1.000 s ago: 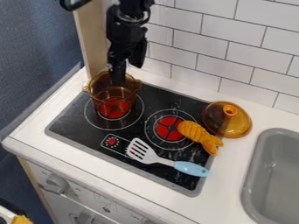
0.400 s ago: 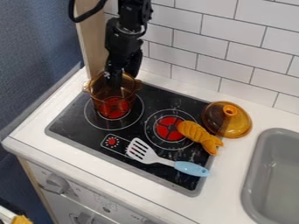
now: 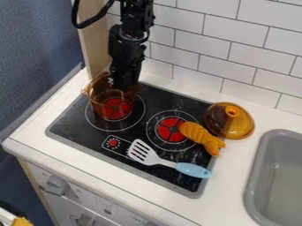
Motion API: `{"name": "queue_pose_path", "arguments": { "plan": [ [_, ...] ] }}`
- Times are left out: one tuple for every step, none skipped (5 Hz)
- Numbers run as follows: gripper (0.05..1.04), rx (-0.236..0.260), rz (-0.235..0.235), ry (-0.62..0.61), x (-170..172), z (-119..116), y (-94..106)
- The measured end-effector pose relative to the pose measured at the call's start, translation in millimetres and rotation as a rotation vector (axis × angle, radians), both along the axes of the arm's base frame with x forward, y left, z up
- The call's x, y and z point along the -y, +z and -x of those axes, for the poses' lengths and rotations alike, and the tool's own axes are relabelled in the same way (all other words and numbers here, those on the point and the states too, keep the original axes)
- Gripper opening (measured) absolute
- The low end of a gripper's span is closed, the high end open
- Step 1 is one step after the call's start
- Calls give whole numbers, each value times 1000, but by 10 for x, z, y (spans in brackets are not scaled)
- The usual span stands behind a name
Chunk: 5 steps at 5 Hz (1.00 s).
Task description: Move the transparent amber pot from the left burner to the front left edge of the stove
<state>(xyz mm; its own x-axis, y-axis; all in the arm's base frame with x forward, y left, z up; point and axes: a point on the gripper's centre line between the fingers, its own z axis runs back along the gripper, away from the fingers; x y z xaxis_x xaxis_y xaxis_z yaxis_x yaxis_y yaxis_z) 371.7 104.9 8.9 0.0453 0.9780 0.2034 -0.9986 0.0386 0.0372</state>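
Amber and see-through, a pot [image 3: 108,99] is sitting on the stovetop [image 3: 72,121], upper left of the frame; my hand [image 3: 122,88] is hanging at its mouth, how open or whether gripping I cannot tell.

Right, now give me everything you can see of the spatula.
The spatula has a white, slotted head and a light blue handle, both plastic-looking. It lies on the black cooktop, its head over one end of the printed control panel, its handle tip near the cooktop's grey border. The gripper isn't touching it.
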Motion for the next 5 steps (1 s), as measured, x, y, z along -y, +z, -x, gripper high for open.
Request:
{"name": "queue_pose_path", "arguments": {
  "plan": [
    [147,-4,5,2,9,13,-11],
    [86,0,6,5,11,13,-12],
    [75,-3,11,6,21,22,-14],
    [75,-1,25,-6,46,37,56],
    [75,19,26,-11,51,59,228]
  ]
}}
